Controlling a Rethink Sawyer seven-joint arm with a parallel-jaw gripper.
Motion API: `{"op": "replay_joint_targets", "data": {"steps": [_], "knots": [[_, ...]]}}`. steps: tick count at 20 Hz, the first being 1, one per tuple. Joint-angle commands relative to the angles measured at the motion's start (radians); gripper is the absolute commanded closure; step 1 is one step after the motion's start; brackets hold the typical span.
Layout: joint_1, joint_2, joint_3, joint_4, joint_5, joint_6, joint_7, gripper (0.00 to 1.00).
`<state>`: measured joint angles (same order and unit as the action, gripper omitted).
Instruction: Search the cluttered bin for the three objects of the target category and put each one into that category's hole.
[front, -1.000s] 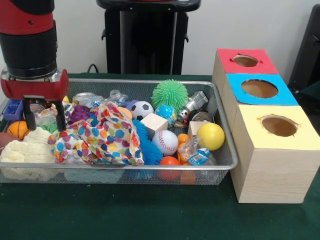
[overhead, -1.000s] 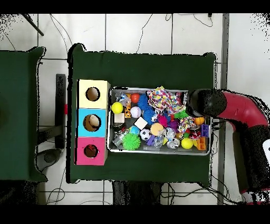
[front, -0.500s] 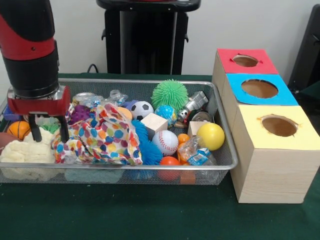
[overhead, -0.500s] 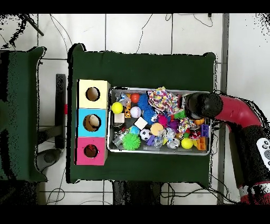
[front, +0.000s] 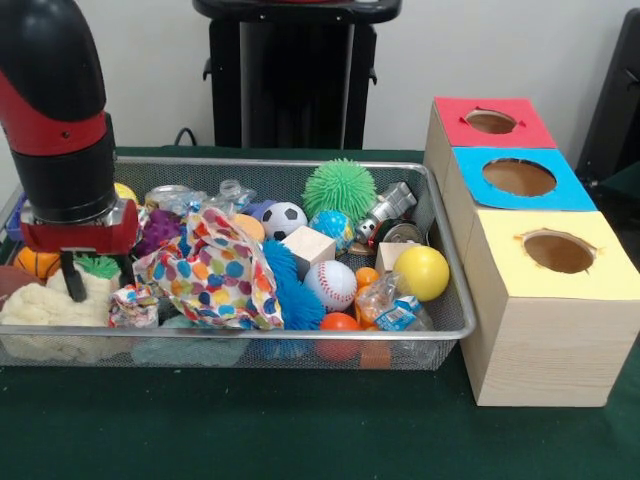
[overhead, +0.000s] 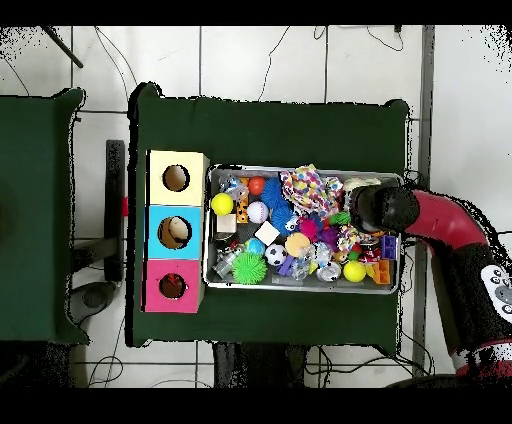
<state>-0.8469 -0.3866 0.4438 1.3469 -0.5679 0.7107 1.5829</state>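
White wall (front: 480, 40); tiled floor (overhead: 250, 60); green table (front: 300, 430).

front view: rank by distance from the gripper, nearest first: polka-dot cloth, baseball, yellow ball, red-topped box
From the gripper:
1. polka-dot cloth, right beside it.
2. baseball, mid-bin.
3. yellow ball, at the bin's right end.
4. red-topped box, outside the bin, far right.

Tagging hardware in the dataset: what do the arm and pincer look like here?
One arm: glossy red shell with a black rounded cap on top and a wide black cylindrical band below. Under that sits a red wrist flange with a silvery edge. The pincer has thin, dark, straight fingers. In the overhead view the arm shows red and black segments, with a white marking near its base. Loose cables visible on the floor.
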Motion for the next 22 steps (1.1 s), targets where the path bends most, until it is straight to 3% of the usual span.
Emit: {"op": "replay_joint_targets", "data": {"steps": [1,6,12,22], "knots": [[0.057,0.053,-0.015,0.175,-0.068,-0.153,0.033,0.0],[0.161,0.012,-0.107,0.242,-0.034,-0.221,0.223,0.0],[0.306,-0.052,-0.236,0.311,0.071,-0.257,0.391,0.0],[0.406,-0.081,-0.31,0.343,0.198,-0.261,0.429,0.0]]}}
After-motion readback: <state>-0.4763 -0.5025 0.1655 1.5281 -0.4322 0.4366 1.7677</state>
